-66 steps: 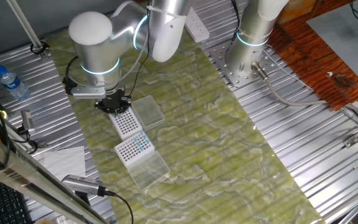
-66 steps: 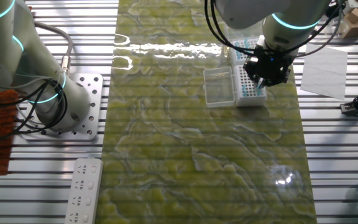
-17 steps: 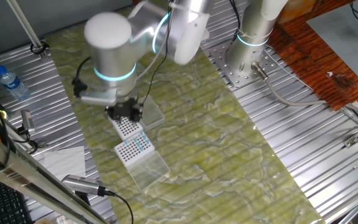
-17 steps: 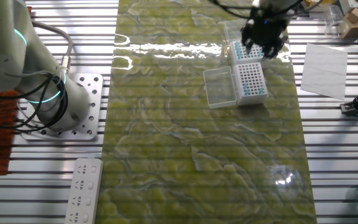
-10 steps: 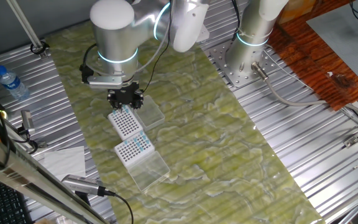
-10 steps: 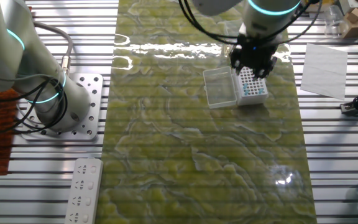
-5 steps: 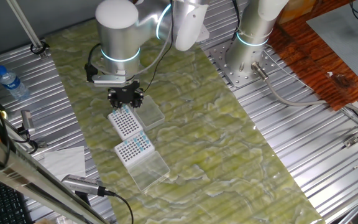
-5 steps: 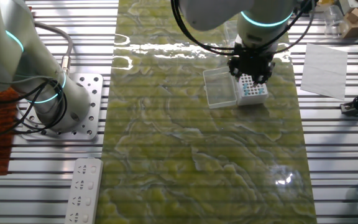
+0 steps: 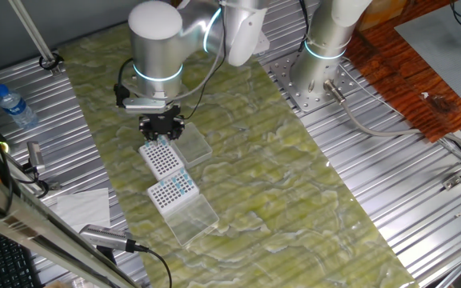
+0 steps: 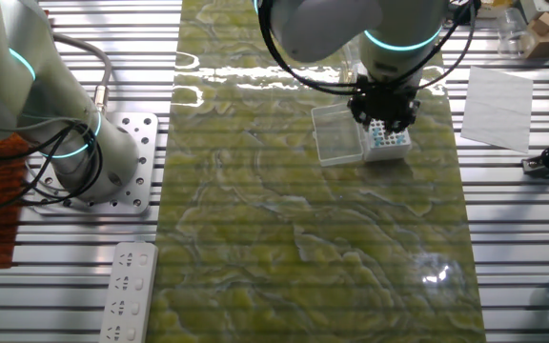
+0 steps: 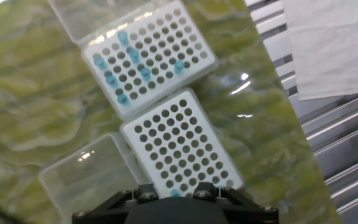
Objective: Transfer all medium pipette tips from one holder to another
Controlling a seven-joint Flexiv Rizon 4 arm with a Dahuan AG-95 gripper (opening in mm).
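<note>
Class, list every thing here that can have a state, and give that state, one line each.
White perforated tip holder nearest the pincer: lid open, nearly all holes empty.
White perforated tip holder farther off: lid open, a few holes filled.
Light-blue-topped pipette tips: seated upright in the farther holder.
Black two-finger pincer: above the nearly empty holder; open or shut unclear.

medium pipette tips point(image 11: 129, 68): slim tips with light-blue tops, sitting upright in the holes of a white grid holder point(image 11: 149, 56); about 7 are showing as scattered blue dots, mostly toward 1 side of the grid.
second holder point(image 11: 182, 148): lying just beside the first, showing mostly open holes, with a blue tip point(image 11: 175, 193) peeking at its near edge.
</note>
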